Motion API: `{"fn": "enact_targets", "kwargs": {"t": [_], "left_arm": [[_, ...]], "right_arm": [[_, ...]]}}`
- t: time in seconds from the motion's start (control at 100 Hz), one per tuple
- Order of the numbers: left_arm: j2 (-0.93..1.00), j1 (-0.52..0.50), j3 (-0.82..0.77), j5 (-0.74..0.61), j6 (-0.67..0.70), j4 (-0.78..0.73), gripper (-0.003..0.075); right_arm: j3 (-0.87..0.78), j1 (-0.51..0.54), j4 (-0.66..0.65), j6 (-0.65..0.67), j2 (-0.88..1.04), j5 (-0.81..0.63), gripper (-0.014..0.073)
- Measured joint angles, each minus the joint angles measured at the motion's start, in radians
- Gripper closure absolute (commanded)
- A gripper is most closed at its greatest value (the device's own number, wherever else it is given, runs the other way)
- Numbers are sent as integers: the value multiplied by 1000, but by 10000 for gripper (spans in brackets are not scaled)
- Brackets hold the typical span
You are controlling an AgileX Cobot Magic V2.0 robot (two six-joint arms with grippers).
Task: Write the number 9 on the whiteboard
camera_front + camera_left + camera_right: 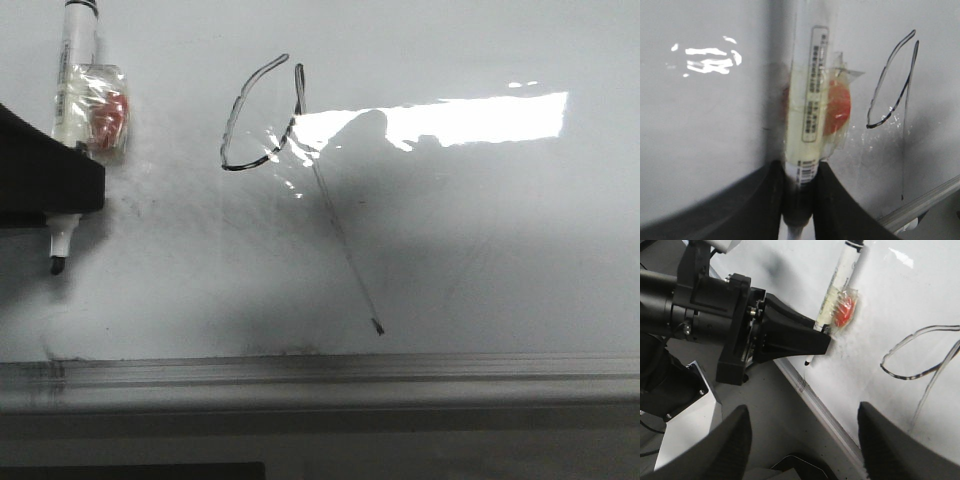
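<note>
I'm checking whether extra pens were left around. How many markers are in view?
1. The marker is clamped in the left gripper at the whiteboard's left side, left of the number 9. Others could lie outside the views.

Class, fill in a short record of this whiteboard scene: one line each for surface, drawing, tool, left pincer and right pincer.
surface: glossy white-grey whiteboard with a grey metal edge rail
drawing: thin black marker number 9, narrow slanted loop, long faint tail ending in a dot
tool: white-barrelled marker with a red taped-on piece, tip left of the drawing
left pincer: shut on the marker
right pincer: open, holding nothing
</note>
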State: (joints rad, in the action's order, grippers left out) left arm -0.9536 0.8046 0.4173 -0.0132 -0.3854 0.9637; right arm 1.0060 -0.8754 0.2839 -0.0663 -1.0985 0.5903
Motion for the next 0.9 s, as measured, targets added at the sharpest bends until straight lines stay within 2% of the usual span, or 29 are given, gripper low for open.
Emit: {"fn": "enact_targets", "kwargs": {"t": [0.13,0.18,0.23,0.37,0.45,0.78,0.85,0.9], "left_arm": [[0,-6,0,13,0,-8,736],[0,-6,0,13,0,-9,701],[0,-8,0,19,0,-11,627],[0,-8,0,35,0,-11,302],[3,-8,2,47,0,-11,227],[63,-8,4,46,0,-9,228],[108,-10,2,42,0,-13,243],[150,-10,2,40,0,-28,304]], "right_arm": [[0,0,0,0,0,0,198],[0,0,0,0,0,0,198],[0,0,0,0,0,0,198],[0,0,0,0,0,0,198],[0,0,0,0,0,2,198],[0,0,0,2,0,2,216],[0,0,-8,2,2,2,336],[-2,0,-22,2,11,-4,484]]}}
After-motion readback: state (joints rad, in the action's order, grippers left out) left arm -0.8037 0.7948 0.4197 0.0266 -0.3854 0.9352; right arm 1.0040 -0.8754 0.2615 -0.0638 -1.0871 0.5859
